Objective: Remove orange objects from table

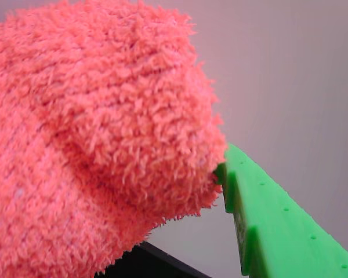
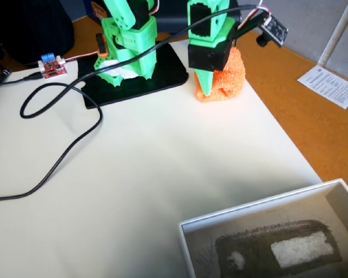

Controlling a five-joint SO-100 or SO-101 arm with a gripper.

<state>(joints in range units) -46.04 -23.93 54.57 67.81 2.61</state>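
One green hand (image 2: 207,87) is down at the far right of the tabletop (image 2: 162,168), its pointed finger planted against the near-left side of the fuzzy orange bundle (image 2: 226,75). In the wrist view the bundle (image 1: 93,139) fills most of the frame and presses against a green finger (image 1: 278,226), but I cannot tell whether the hand has closed on it or only sits beside it. The bundle rests on the tabletop, just right of the black mat (image 2: 162,72). This looks like the grasping step. Next it needs a firm squeeze, a lift, then a carry, perhaps to the white box (image 2: 188,243) at the near right.
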